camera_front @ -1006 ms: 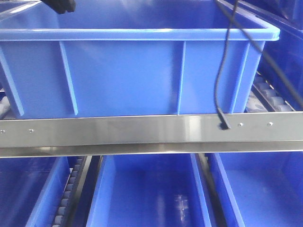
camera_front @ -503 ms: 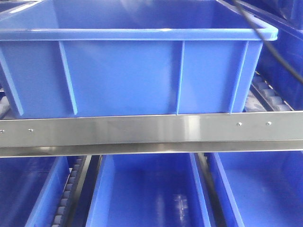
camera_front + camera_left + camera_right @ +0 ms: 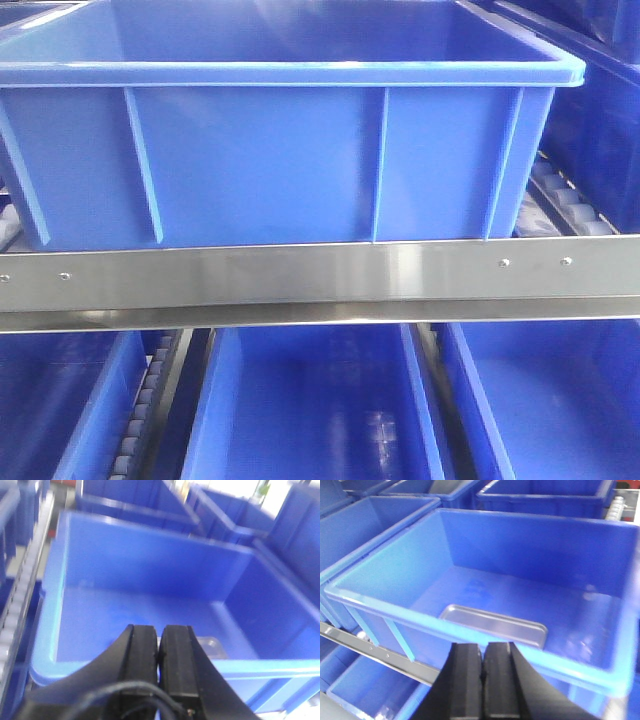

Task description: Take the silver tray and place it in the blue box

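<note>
Shiny rectangular silver metal tray [image 3: 495, 625], rounded corners, raised rim, lying inside deep bright-blue plastic crate [image 3: 485, 582], near wall. Left claw [image 3: 158, 652] and right claw [image 3: 482, 672] both closed, empty.

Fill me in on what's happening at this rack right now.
The silver tray already lies inside the blue box, against its near wall. Neither arm holds anything: the left gripper and the right gripper are both shut and empty, each above the box's near rim. The front camera shows only the box on its metal shelf rail, with no arm in sight.
</note>
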